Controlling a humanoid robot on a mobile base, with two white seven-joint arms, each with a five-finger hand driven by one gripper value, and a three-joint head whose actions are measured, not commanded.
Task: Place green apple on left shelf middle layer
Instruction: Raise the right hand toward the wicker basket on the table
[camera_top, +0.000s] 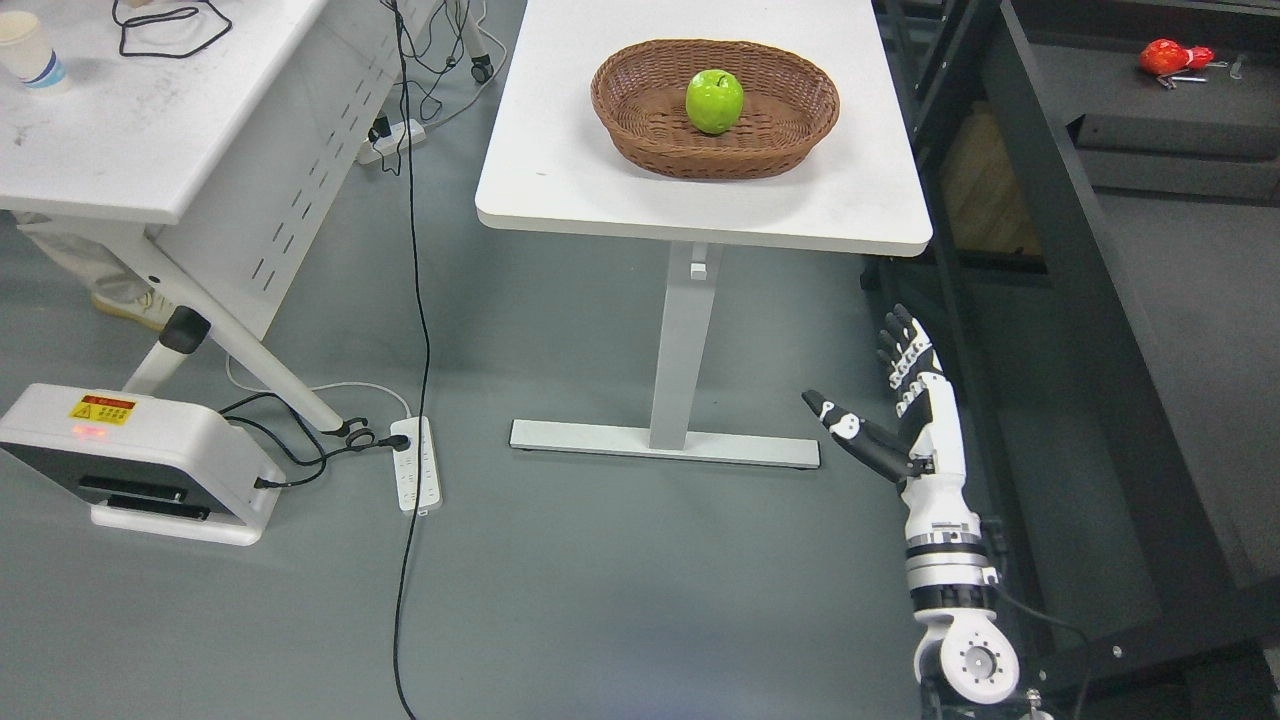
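Note:
A green apple (714, 101) lies inside a brown wicker basket (640, 120) on a white table (560, 170) at the top centre of the head view. My right hand (880, 400) rises from the lower right, well below and in front of the table edge, fingers spread and thumb out, holding nothing. It hangs over the floor beside a black shelf frame (1060, 280). The left arm does not show.
A black shelf fills the right side, with a red object (1170, 57) on its dark top board. A second white table (130, 150) with a paper cup (30, 55) stands left. Cables and a power strip (415, 465) lie on the grey floor beside a white device (140, 460).

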